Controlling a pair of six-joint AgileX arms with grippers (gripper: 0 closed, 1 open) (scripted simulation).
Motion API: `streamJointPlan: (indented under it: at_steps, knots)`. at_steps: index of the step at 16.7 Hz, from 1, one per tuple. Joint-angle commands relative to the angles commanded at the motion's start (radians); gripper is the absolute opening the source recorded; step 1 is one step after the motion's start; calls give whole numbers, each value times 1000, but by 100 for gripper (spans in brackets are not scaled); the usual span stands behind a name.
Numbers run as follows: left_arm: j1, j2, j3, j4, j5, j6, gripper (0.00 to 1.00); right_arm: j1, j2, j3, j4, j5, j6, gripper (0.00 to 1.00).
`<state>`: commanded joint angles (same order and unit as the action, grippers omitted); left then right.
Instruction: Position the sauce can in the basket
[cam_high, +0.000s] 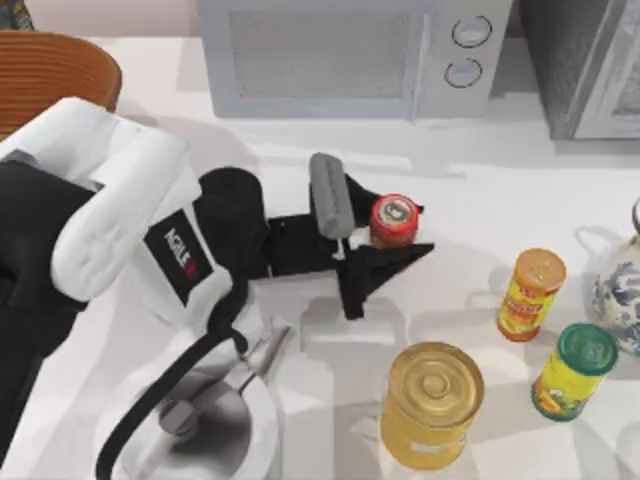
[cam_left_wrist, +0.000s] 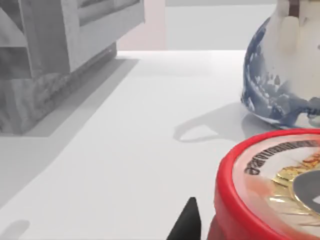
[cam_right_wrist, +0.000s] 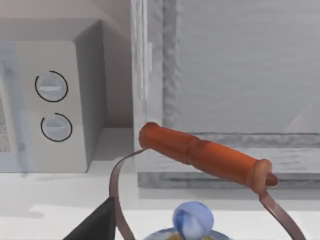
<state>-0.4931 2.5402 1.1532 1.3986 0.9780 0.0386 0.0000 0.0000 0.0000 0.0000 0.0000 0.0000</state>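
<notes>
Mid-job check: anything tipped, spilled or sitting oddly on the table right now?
Nothing stands out. The sauce can stands upright between the left gripper fingers, the other cans are upright, and the basket sits at the table's far left.

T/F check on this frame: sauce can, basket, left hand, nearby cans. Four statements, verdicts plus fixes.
1. The sauce can is already inside the basket. False: it is at mid-table, and the basket stands at the top view's far left corner.
2. The left hand is at the sauce can. True: one finger lies beside it.
3. The sauce can lies on its side. False: it is upright, printed top facing up.
4. A big gold can stands nearer the front edge than the sauce can. True.
</notes>
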Motion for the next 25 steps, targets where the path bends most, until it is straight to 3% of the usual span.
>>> streamJointPlan:
  at_steps: [6, 19, 22, 25]
  knots:
    - [188, -255, 49, -164, 90, 29, 0, 0, 0, 0, 0, 0, 0, 100]
    - [880, -584, 69, -769, 322, 64, 0, 0, 0, 0, 0, 0, 0, 100]
    - [978, -620, 81, -827, 361, 72, 0, 0, 0, 0, 0, 0, 0, 100]
    - [1009, -632, 86, -843, 374, 75, 0, 0, 0, 0, 0, 0, 0, 100]
